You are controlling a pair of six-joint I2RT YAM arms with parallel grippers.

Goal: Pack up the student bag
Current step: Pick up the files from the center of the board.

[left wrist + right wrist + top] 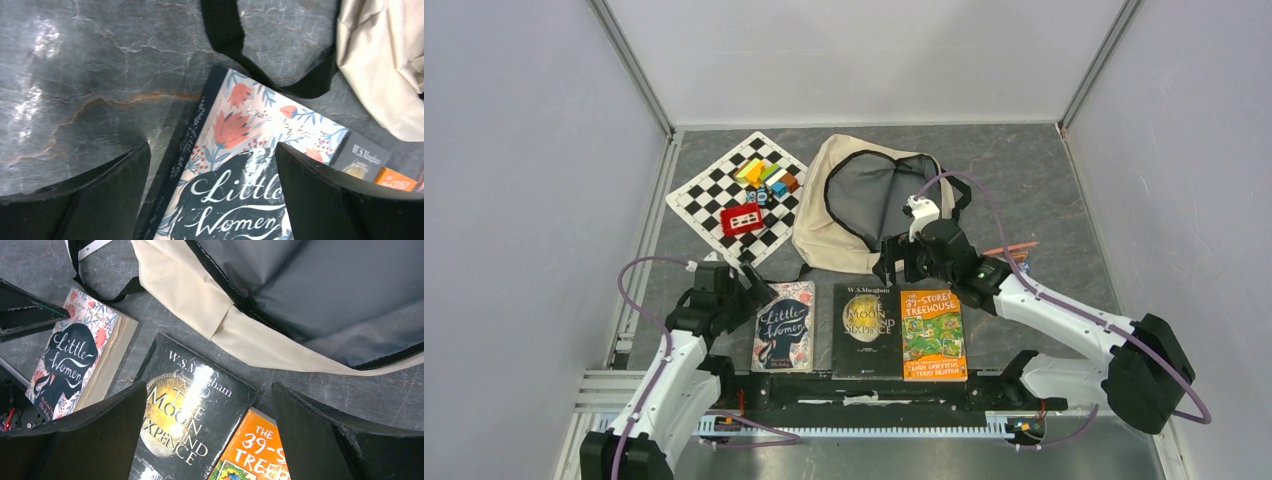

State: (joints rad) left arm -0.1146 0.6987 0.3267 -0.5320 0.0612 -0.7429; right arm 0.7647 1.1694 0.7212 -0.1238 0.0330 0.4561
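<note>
Overhead view: bag (819,228) lies centre frame, mouth agape, grey lining up, on grey tabletop (1044,180). Three books in row below it: floral book (785,326) left, black book (868,330) middle, orange book (933,335) right. Your left jaws stand wide apart, empty, over floral book's upper-left corner; black strap (240,50) curls just above. Your right jaws, equally wide and empty, hang over black book, near bag's lower edge. Chessboard (709,195) with coloured blocks (767,176) sits left of bag.
</note>
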